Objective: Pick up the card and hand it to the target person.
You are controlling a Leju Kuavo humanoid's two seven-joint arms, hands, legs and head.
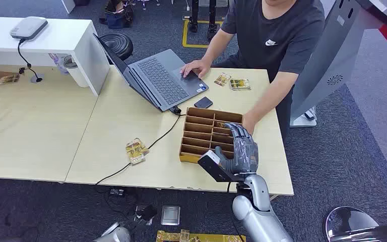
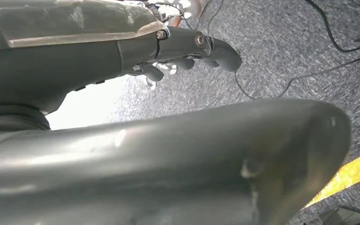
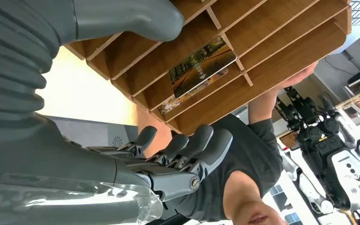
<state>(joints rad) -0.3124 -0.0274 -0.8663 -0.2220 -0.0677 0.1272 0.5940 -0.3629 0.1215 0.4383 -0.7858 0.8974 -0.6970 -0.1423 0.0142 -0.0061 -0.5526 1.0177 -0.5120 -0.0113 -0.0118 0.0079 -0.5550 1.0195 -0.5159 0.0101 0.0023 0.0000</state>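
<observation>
- Card (image 3: 201, 68) leans on edge in one slot of the wooden divider tray (image 1: 201, 132), toward the person's end of the table; my right wrist view shows its printed face and its long axis running along the slot.
- My right hand (image 1: 239, 148) hangs over the tray's near right corner, fingers (image 3: 201, 140) spread apart from the thumb and holding nothing. The card sits just ahead of the fingertips, between thumb and fingers as the wrist camera looks, but not touching either.
- I judge the coming move turns on that slot: the dividers flank the card's long sides, so the fingers would have to go in along the slot, not across it.
- My right hand is the nearer by far. My left hand (image 2: 187, 51) hangs low over the carpet, fingers loosely curled in with nothing in them.
- From the head view the card is mostly hidden behind my own hand; the wrist view shows it plainly.
- The person (image 1: 277, 35) stands at the far side of the table, one hand on a laptop (image 1: 164, 78), the other hand (image 1: 248, 122) resting at the tray's far right edge, close beside my fingers. That closeness is a risk, I think, when I reach in.
</observation>
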